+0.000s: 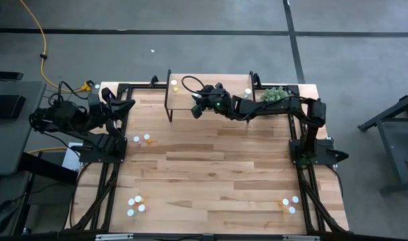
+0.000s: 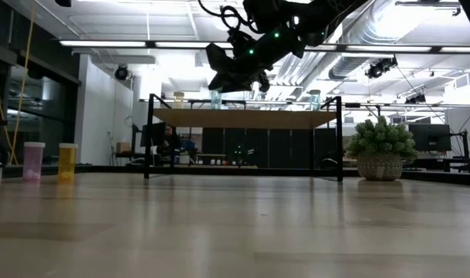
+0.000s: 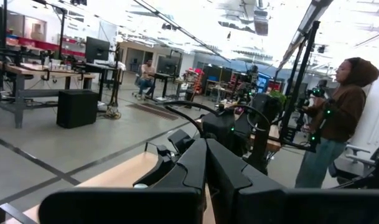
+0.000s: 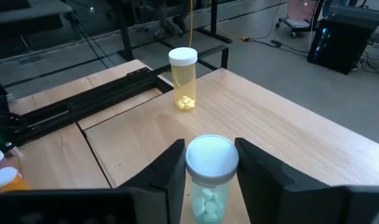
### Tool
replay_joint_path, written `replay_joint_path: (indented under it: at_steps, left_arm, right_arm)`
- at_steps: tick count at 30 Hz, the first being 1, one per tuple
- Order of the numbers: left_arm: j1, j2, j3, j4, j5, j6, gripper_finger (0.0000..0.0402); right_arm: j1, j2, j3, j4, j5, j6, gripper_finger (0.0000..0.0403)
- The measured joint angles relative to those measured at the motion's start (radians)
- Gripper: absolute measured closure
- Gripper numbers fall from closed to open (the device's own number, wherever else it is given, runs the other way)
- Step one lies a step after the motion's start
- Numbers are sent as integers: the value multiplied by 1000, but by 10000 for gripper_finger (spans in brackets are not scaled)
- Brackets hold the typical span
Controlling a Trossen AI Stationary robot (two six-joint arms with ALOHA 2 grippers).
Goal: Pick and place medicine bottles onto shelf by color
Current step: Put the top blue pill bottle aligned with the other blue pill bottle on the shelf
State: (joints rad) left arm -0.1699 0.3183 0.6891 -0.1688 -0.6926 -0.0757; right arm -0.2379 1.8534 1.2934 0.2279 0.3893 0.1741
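Note:
The shelf [image 1: 190, 100] stands at the table's far edge, with a light wood top on black legs [image 2: 242, 118]. My right gripper [image 4: 209, 158] reaches over its left part, shut on a pale teal bottle [image 4: 208, 199] with a white cap. That bottle stands upright on the shelf [image 2: 216, 98]. A yellow bottle [image 4: 183, 78] stands at the shelf's far left corner [image 1: 174, 84]. Another bottle [image 1: 248, 92] stands at the shelf's right end. My left gripper [image 3: 205, 162] is shut on nothing and waits by the table's left edge [image 1: 126, 105]. My right gripper has the teal bottle's white cap [image 4: 192, 158] between its two fingers, one on each side. The fingers come from the table's right, slanting a little downward. The bottle is upright, and in the low view its base is on the shelf top.
A green plant in a pot [image 1: 274, 95] stands just right of the shelf. Loose bottles lie in groups on the table: mid left [image 1: 142, 140], near left [image 1: 136, 204] and near right [image 1: 289, 204]. A person [image 3: 338, 118] stands beyond the table.

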Motion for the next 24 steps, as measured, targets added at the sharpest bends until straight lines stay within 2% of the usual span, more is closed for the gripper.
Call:
replay_joint_path:
  at_steps: [8,15,18,24]
  left_arm:
    - [0,0,0,0,0,-1,401]
    - [0,0,0,-1,-6,0,401]
    - [0,0,0,-4,-19,8,401]
    - [0,0,0,-3,-30,17,401]
  right_arm:
    - [2,-57,0,-77,-8,-86,293]
    - [6,-275,-17,-447,-2,-39,294]
    - [25,-391,-95,-523,75,26,294]
    - [112,-642,-380,-472,191,237,294]
